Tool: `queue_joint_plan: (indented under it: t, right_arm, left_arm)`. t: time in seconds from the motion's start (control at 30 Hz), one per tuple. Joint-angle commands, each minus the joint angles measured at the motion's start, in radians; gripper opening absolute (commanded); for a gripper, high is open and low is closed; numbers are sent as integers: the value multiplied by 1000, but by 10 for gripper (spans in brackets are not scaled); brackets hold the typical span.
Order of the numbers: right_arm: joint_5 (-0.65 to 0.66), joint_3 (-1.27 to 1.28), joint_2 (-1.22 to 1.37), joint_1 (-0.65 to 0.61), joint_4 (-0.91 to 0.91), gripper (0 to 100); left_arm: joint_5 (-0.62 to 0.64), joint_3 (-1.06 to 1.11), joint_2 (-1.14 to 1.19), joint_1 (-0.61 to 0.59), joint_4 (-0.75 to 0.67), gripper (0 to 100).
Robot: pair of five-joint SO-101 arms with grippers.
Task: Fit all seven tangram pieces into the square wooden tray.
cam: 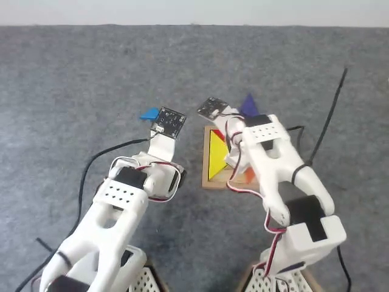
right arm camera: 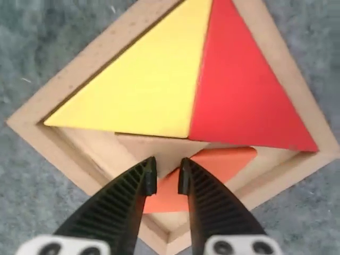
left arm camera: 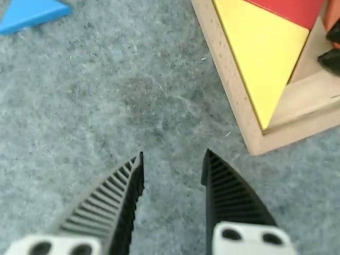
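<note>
1. Over on the left of the grey mat, a blue triangle (cam: 149, 114) lies flat, well apart from the tray and not yet placed.
2. Next, my left gripper (left arm camera: 174, 159) hangs over bare mat between the blue triangle and the tray, fingers spread with nothing between them.
3. At centre sits the square wooden tray (cam: 206, 182), with the left gripper just beside its near corner.
4. Inside it, a big yellow triangle (right arm camera: 143, 90) fills the left part, flush against the rim.
5. A big red triangle (right arm camera: 239, 95) lies edge to edge with the yellow one, and both look properly seated.
6. A smaller orange piece (right arm camera: 218, 164) rests in the remaining half, beside bare wood; I cannot tell whether it sits square in its corner.
7. My right gripper (right arm camera: 167, 164) hovers over the orange piece, fingers nearly together with a slim gap and a tan triangle between the tips.
8. Beyond the tray's far right corner, a purple piece (cam: 248, 104) pokes out past the right arm, on the mat.
9. By my count, four pieces are in and three remain, so I judge the job a bit over half done.
</note>
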Motion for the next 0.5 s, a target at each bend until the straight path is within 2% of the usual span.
queue_joint_plan:
  t: [0.0,0.2,0.47]
  right_arm:
    - [37,-14,5,88,-4,87]
    - [60,-14,5,166,-62,87]
    - [58,-15,13,179,-214,87]
  left_arm:
    - [-6,-33,-2,12,-12,184]
    - [-6,-31,-2,12,-12,184]
    - [-6,-31,-2,12,-12,184]
